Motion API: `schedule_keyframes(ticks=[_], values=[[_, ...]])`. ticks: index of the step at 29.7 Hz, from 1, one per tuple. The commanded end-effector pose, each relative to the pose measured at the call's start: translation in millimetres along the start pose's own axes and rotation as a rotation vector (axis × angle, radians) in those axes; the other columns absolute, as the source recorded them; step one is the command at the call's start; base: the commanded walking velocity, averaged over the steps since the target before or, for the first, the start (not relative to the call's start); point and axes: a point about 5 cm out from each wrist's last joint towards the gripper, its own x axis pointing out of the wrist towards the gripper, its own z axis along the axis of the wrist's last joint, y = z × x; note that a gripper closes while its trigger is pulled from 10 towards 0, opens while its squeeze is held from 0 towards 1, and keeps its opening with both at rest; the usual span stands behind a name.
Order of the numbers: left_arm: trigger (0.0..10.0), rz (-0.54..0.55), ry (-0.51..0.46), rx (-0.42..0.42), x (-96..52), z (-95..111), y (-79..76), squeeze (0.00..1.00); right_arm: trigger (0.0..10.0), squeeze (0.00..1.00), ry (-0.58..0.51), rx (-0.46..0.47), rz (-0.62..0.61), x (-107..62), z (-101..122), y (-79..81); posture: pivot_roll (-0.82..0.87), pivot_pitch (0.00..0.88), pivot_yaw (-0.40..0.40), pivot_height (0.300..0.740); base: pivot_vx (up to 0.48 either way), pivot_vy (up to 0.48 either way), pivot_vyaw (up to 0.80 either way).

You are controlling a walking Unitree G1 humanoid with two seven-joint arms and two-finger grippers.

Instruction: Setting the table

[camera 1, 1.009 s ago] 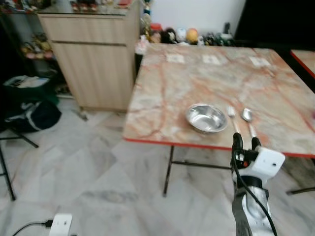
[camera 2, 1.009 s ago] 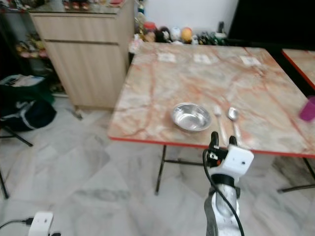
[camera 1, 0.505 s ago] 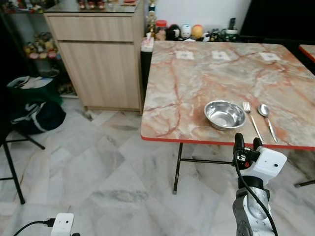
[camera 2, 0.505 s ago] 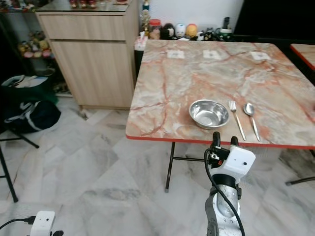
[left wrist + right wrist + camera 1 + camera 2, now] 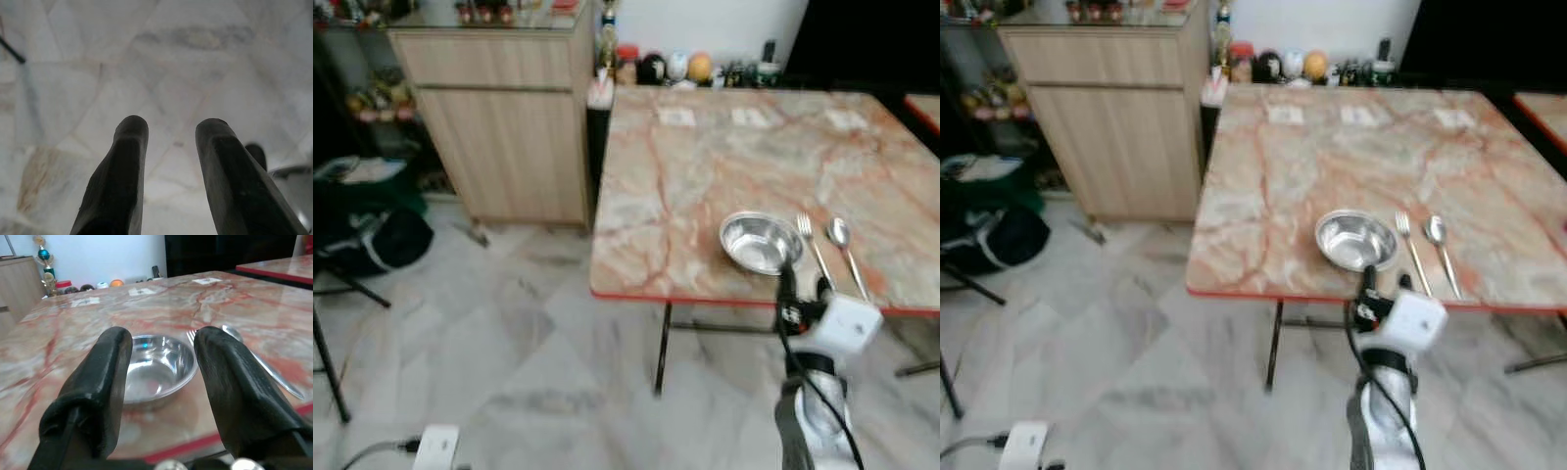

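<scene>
The right gripper [image 5: 801, 284] stood raised at the near edge of the table [image 5: 705, 176], its two black fingers [image 5: 105, 382] parted with nothing between them. Through that gap, in the right wrist view, the steel bowl [image 5: 154, 367] sat just ahead on the marble top, apart from the fingertips. The gripper's white wrist housing [image 5: 847, 323] and silver arm rose from below, in front of the table's red rim.

On the table, the bowl lay close to the near edge. Just beside it, on the robot's right, a fork [image 5: 813, 245] lay with its tines pointing away, and a spoon [image 5: 845, 250] lay alongside the fork, the two roughly parallel and not touching the bowl. Three pale squares [image 5: 1361, 115] sat in a row toward the far side of the top; the head views were soft, so they may have been paper or coasters.

The left gripper [image 5: 171, 127] hung over the pale marble floor [image 5: 509, 352], its fingers spread and empty.

Farther out, a wooden cabinet [image 5: 504, 127] stood to the left of the table, a dark bag [image 5: 372, 240] lay on the floor beyond it, and small jars and round objects [image 5: 675, 67] lined the wall behind the table.
</scene>
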Motion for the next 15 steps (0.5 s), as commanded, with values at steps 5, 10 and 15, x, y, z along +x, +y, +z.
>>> schedule_keyframes(ticks=[5,10,15], values=[[10.0,-0.004,0.004,-0.013,0.1,-1.2,-2.1,0.0,10.0,0.0,-0.001,0.002,-0.02,0.3,-0.1,-3.0,0.07,0.029,-0.002,0.74,0.34,0.0,0.0],[10.0,-0.002,0.0,-0.017,0.0,-1.1,-2.0,0.0,10.0,0.0,-0.006,-0.002,-0.027,1.3,0.9,-5.0,0.07,0.03,-0.001,0.74,0.12,0.0,0.0],[10.0,-0.006,0.001,0.006,0.1,-0.6,-1.9,0.0,10.0,0.0,-0.009,-0.008,-0.035,2.1,1.5,-7.6,0.07,0.03,-0.001,0.74,0.0,0.0,0.0]])
